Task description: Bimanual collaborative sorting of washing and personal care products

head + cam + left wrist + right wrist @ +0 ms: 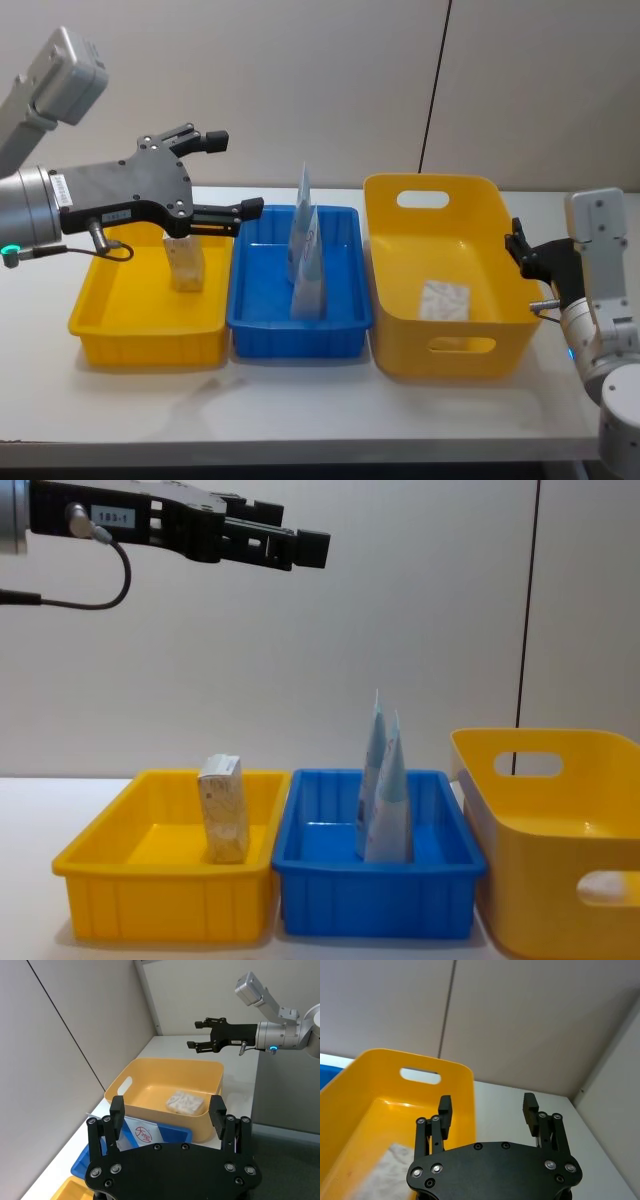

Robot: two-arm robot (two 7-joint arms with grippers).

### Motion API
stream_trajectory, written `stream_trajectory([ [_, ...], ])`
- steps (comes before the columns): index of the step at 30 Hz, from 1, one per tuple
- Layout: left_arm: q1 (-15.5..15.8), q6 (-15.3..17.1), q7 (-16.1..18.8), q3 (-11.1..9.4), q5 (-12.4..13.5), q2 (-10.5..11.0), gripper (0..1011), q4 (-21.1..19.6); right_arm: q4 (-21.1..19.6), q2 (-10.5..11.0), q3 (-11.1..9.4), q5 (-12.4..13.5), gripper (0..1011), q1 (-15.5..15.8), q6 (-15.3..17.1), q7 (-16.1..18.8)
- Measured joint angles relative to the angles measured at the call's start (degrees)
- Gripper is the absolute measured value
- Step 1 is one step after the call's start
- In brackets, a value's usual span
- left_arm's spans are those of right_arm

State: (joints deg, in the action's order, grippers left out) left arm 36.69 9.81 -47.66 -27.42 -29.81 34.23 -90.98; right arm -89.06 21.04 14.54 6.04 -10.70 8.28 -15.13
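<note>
Left gripper (pixel 235 175) is spread wide with nothing between the fingers, hanging high over the inner end of the yellow tray (pixel 110 320), well clear of everything under it. Right gripper (pixel 520 255) is open about as wide and empty too, sitting just off the right wall of the big yellow handled basket (pixel 480 200), up around rim height; can't tell if it's actually touching the plastic. Count, big to small: one basket on the right, one blue tray (pixel 345 325) in the middle, one yellow tray on the left, all three lined up side by side and pretty much butted together. Then two tall pale-blue pouches (pixel 303 235) standing upright in the blue tray, one right behind the other, tips up. One white marbled pack (pixel 443 299) lying flat on the basket floor. One small beige speckled pack (pixel 185 262) standing on end in the yellow tray. Everything sits on a plain white table (pixel 300 410) pushed up to a bare pale wall (pixel 300 80), with a thin dark vertical line (pixel 435 90) running down it behind the basket.
</note>
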Motion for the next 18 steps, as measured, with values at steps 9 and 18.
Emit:
stream_trajectory([
  [9,0.0,0.0,0.0,0.0,0.0,0.0,1003,0.0,1.6,-2.2,-0.9,-1.5,1004,-0.3,1.5,-4.1],
  [18,0.0,0.0,0.0,0.0,0.0,0.0,1002,0.0,2.3,-3.2,-1.2,-2.3,1004,-0.4,2.2,-6.1],
])
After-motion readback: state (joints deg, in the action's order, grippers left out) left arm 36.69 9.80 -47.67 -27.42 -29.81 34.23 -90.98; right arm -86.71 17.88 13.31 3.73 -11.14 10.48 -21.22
